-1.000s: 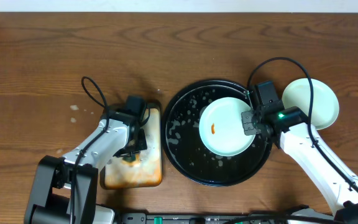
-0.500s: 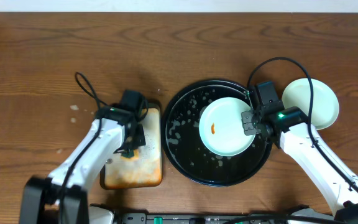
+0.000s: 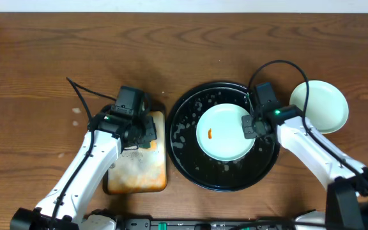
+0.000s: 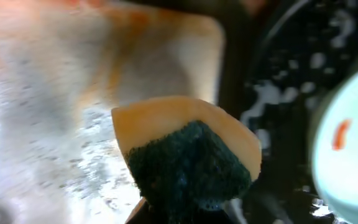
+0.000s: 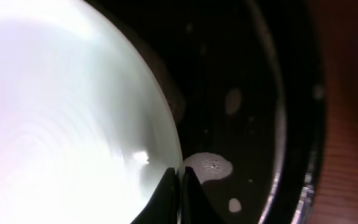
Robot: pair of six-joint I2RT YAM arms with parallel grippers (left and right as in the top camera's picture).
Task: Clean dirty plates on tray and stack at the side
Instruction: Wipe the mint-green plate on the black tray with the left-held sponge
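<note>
We had a pale mint plate, one small orange smear on it, lying in the sudsy black tray. The right tool was pinched tight on its rim, while the left tool gripped the green sponge over the stained orange tray.

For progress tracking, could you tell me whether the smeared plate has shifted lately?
Yes; the smeared plate slid left, toward the centre of the black tray.
</note>
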